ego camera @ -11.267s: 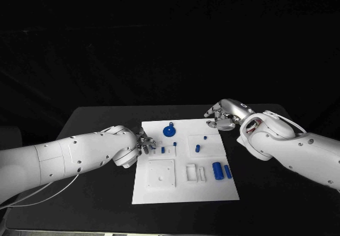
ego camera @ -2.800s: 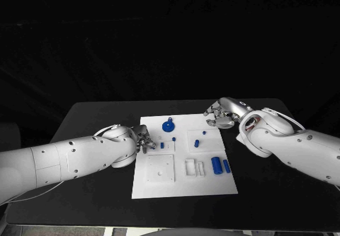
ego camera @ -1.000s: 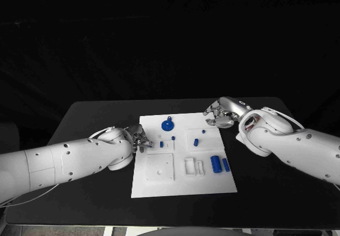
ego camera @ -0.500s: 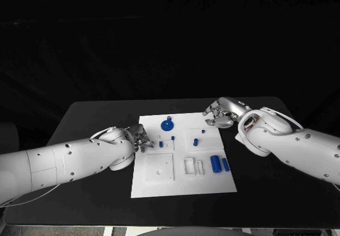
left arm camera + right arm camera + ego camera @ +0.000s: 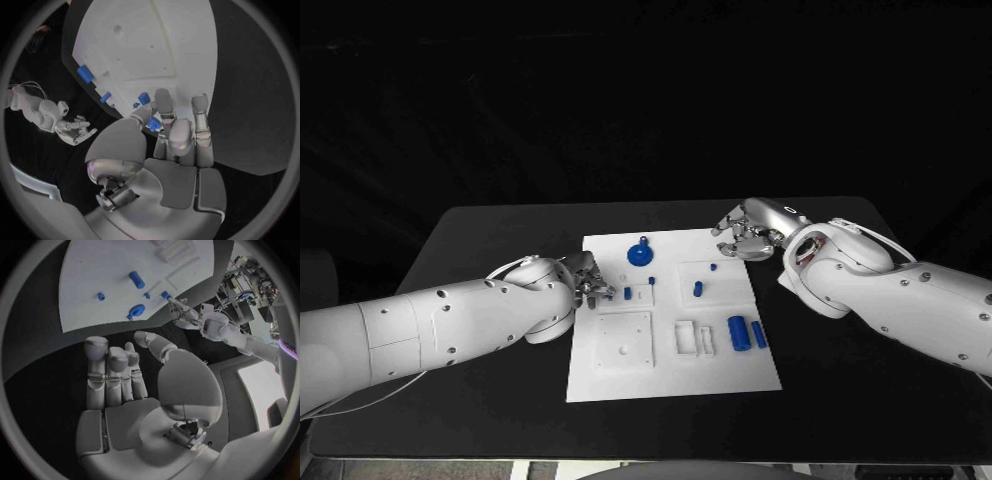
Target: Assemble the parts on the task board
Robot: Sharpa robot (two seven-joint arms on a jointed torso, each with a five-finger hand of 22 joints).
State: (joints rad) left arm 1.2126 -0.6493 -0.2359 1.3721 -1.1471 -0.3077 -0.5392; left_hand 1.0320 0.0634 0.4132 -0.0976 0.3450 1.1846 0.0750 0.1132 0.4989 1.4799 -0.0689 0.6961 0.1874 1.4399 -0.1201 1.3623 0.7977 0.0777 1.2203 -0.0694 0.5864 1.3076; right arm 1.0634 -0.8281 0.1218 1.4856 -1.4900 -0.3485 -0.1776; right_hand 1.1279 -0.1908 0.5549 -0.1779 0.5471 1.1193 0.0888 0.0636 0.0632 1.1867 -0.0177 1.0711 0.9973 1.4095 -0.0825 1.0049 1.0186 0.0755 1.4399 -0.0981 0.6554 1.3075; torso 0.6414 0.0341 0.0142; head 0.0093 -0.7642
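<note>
My left hand [image 5: 589,283] pinches a small blue part [image 5: 153,124] at the task board's [image 5: 672,375] left edge; my right hand [image 5: 747,238] waits empty, fingers apart, beyond its far corner.

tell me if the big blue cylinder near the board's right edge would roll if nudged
Probably. The cylinder lies on its side on the flat board, so a sideways push would likely roll it. It looks like rigid plastic, likely light. The smaller cylinder beside it might stop it.
</note>
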